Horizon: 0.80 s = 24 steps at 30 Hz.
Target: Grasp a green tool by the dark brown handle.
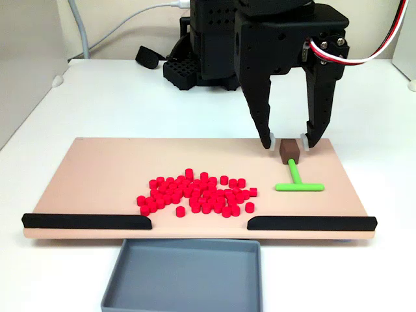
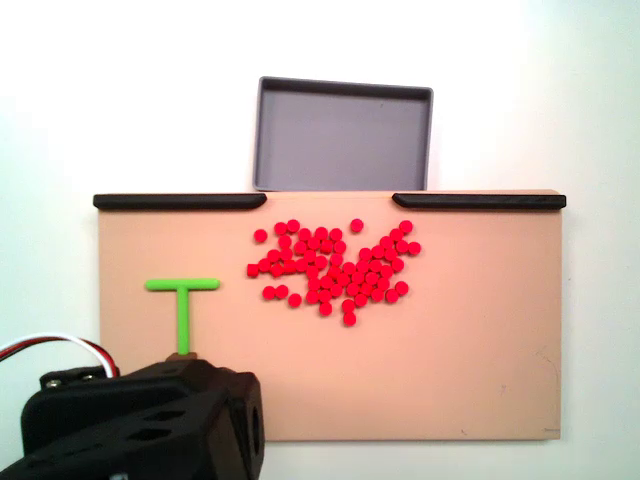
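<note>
The gripper (image 1: 290,142) stands spread, one fingertip each side of the dark brown handle (image 1: 289,151), close but seemingly not clamping. The green tool (image 1: 298,181) lies flat on the tan board (image 1: 97,182), beside a heap of red cylinders (image 1: 198,193)

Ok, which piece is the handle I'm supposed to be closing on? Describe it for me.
On the tan board, go right of the heap of red cylinders to the bright green tool. The dark brown handle is the small block on its stem's far end, between the fingertips of the pincer. Nothing else there is brown.
</note>
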Tool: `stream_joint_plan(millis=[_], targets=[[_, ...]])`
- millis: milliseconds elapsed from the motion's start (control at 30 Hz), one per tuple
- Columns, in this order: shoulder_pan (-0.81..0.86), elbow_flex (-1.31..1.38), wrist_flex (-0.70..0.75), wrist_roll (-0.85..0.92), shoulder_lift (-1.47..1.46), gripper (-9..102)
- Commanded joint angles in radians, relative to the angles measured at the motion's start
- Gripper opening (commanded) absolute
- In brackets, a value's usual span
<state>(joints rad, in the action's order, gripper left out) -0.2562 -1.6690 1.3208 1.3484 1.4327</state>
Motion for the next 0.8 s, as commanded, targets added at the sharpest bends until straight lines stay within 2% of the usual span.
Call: stream_joint_plan(millis=[0, 767], targets=[[0.003, 0.002, -0.003, 0.0, 0.011, 17], [-0.04, 0.0, -0.003, 0.0, -0.011, 13]])
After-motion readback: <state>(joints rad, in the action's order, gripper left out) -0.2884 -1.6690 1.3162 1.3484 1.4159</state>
